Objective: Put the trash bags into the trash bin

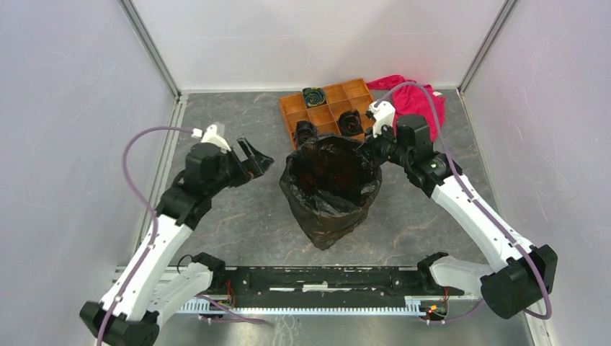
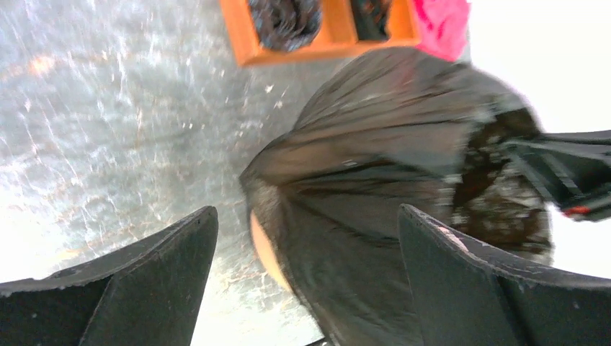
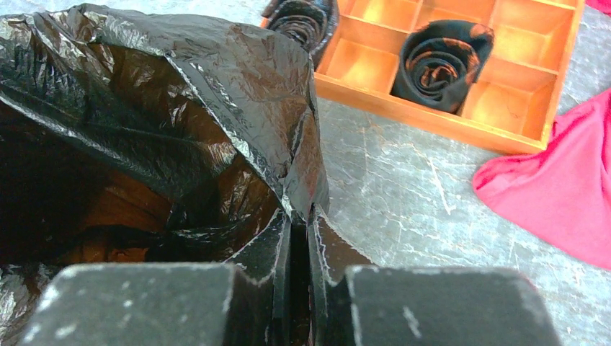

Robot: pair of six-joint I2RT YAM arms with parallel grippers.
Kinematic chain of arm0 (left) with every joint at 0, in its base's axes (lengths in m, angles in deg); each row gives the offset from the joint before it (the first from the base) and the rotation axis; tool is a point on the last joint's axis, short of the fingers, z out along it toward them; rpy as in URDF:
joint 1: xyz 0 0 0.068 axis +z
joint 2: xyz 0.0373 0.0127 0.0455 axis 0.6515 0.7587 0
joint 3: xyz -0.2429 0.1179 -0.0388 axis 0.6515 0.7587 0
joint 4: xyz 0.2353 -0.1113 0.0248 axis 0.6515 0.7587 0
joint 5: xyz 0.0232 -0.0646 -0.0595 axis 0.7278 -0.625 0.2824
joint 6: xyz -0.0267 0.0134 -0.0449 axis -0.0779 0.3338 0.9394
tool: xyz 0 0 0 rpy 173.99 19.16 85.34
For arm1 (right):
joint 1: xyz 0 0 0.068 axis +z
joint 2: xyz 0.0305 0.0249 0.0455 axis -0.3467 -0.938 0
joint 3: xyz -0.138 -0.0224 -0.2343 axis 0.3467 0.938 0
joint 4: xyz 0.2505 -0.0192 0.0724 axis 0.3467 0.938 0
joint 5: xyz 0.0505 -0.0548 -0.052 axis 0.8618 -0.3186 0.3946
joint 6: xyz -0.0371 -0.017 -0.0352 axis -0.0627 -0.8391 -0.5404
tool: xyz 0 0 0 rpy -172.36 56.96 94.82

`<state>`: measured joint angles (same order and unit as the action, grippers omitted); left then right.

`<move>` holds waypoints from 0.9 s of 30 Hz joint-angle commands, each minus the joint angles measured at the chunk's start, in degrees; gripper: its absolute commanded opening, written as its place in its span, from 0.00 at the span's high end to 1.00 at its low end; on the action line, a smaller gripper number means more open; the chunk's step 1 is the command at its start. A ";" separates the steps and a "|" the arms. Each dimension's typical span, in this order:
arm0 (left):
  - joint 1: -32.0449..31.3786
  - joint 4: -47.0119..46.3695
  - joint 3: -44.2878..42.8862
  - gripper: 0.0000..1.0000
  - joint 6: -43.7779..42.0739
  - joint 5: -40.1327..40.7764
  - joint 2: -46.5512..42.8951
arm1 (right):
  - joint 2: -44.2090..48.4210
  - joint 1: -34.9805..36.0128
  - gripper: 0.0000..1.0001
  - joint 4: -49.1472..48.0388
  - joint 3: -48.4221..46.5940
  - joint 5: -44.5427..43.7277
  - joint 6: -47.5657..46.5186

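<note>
The black trash bag point(image 1: 328, 216) lines the trash bin and is draped down over its outside, so the bin shows only as a light-orange sliver point(image 2: 264, 249) under the film. At the bag's back right rim, my right gripper point(image 1: 372, 148) is shut on a fold of the film point(image 3: 299, 180). In the right wrist view its fingertips point(image 3: 301, 215) are pressed together on the plastic. My left gripper point(image 1: 258, 157) hangs open to the left of the bin, apart from it. The left wrist view shows the bag point(image 2: 375, 187) beyond the gripper's spread fingers point(image 2: 166, 274).
An orange compartment tray point(image 1: 360, 92) with small coiled black rolls point(image 1: 350, 122) sits just behind the bin. A red cloth point(image 1: 414, 97) lies to its right, behind the right arm. Walls close in the left, right and back sides.
</note>
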<state>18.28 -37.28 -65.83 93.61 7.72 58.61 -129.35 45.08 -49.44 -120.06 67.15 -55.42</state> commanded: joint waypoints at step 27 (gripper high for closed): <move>-21.05 13.81 -18.14 0.69 -10.89 21.28 16.72 | -2.77 9.77 0.42 5.25 -10.46 -15.94 -4.65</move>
<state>-2.59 -21.36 -84.89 82.92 26.41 76.38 -132.78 54.44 -47.43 -124.14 58.14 -57.38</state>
